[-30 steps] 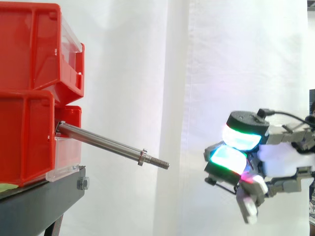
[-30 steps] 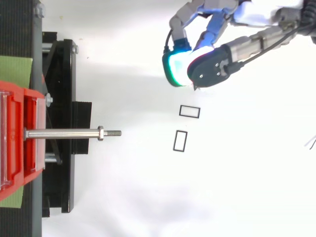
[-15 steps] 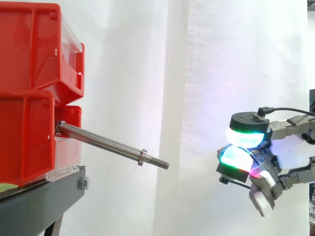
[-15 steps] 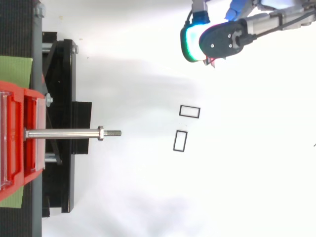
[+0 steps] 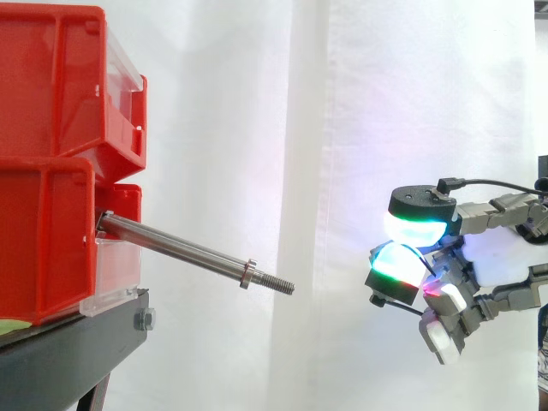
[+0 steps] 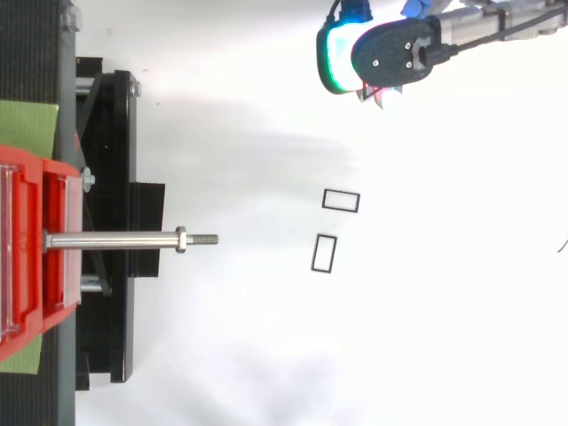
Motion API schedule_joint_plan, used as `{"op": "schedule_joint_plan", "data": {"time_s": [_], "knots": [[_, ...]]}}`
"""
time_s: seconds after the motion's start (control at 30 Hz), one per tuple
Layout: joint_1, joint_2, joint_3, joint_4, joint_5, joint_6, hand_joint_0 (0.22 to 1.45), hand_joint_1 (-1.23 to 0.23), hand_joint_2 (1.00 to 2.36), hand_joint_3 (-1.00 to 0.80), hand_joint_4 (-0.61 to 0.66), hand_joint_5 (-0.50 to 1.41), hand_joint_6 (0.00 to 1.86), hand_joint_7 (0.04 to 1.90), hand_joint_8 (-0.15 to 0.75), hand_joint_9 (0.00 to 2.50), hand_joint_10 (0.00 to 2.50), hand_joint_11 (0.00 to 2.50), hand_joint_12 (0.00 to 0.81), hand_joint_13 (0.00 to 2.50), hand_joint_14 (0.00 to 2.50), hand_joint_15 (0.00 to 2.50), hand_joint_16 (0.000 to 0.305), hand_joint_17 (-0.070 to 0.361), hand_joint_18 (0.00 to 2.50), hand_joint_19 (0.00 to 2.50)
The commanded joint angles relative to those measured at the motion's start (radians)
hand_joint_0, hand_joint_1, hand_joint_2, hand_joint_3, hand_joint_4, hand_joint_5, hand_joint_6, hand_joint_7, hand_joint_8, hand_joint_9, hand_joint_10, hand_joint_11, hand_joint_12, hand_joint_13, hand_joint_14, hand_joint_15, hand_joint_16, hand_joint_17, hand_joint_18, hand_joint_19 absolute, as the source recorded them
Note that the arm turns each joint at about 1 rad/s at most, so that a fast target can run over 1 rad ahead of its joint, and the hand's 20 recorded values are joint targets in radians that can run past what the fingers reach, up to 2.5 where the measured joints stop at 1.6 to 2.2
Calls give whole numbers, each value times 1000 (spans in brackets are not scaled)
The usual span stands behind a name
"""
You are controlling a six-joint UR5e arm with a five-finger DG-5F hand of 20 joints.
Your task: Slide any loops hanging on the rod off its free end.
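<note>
The steel rod (image 5: 180,248) sticks out of the red bins (image 5: 51,163) and slopes down to its threaded free end (image 5: 287,287). Nothing hangs on it. From above, the rod (image 6: 115,240) points right. Two thin black rectangular loops (image 6: 341,201) (image 6: 325,253) lie flat on the white floor, right of the rod's tip. My hand (image 5: 479,265) hovers well to the right of the free end, at about the height of the tip. From above, the hand (image 6: 390,49) is near the top edge, away from the rod and both loops.
The bins stand stacked on a black stand (image 5: 68,351) at the left. Seen from above, the stand's frame (image 6: 111,177) lies under the rod's base. A white curtain hangs behind the work.
In the top view my hand has moved away from the loops toward the upper edge, then a little left. The rod and both loops lie as before.
</note>
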Motion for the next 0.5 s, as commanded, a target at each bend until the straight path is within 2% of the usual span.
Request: {"op": "schedule_joint_plan", "data": {"time_s": [0.0,0.47], "knots": [[0,0,0,0,1,-1,659,-828,1007,26,-228,-113,934,1138,325,1255,15,660,371,1077,15,445,49,109,951,395],[0,0,0,0,1,-1,659,-833,1003,43,-217,-105,930,1158,335,1272,13,666,380,1086,15,445,50,113,968,397]]}}
